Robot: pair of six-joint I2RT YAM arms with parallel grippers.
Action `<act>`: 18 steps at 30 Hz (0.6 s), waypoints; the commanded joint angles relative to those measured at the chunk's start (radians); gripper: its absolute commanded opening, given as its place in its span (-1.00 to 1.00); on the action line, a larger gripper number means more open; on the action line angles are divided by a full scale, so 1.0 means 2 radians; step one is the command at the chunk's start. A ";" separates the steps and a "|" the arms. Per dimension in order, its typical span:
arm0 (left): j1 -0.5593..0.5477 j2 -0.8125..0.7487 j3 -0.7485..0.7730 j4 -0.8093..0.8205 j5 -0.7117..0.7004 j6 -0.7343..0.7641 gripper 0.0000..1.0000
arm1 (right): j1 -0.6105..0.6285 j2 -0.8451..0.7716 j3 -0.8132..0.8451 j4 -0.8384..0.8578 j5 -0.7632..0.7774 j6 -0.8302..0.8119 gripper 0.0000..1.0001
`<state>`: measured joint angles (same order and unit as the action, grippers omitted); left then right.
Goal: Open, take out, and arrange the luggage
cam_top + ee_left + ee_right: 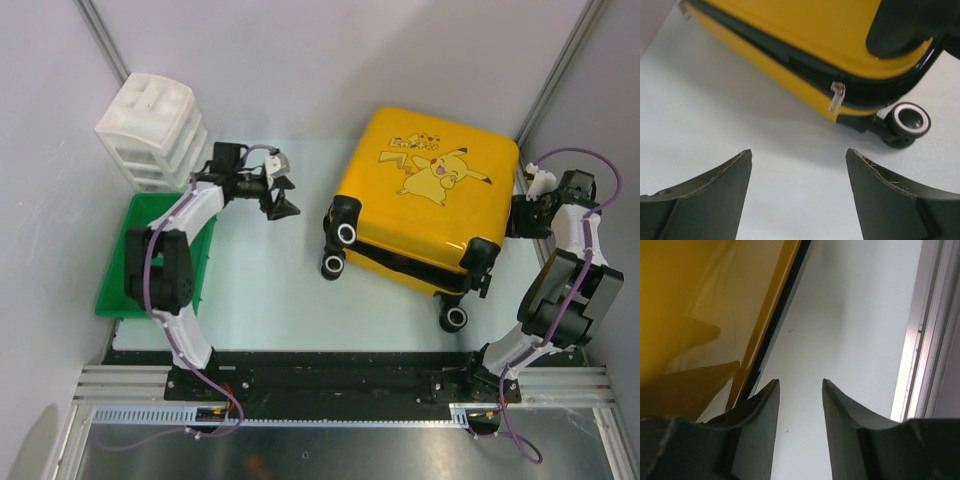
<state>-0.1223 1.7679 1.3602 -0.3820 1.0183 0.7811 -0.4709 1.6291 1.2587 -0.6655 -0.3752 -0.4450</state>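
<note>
Luggage (pixel 430 190) right of tray (pixel 113 287)

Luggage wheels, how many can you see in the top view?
3. Two at the luggage's left near corner, one wheel above another; a third at the right near corner. A fourth may be hidden there.

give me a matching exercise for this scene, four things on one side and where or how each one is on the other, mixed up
Things:
1 luggage
2 green tray
3 white drawer unit
4 left gripper

Place or state:
a far left corner of the table
b left side, partly beneath the left arm
c open and empty, left of the luggage
d lying flat, print side up, right of centre

Pairs: 1-d, 2-b, 3-a, 4-c
</note>
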 commanded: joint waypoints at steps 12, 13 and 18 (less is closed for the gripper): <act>-0.094 0.122 0.108 -0.024 0.064 0.128 0.45 | 0.025 -0.064 0.024 -0.088 -0.049 -0.097 0.15; -0.097 0.123 0.108 -0.028 0.068 0.142 0.36 | 0.027 -0.067 0.025 -0.090 -0.049 -0.098 0.15; -0.108 0.123 0.103 -0.085 0.077 0.184 0.16 | 0.040 -0.075 0.032 -0.099 -0.050 -0.113 0.15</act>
<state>-0.3065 2.0071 1.5394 -0.4526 1.1252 1.0054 -0.4519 1.5055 1.2877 -0.7963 -0.3920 -0.6201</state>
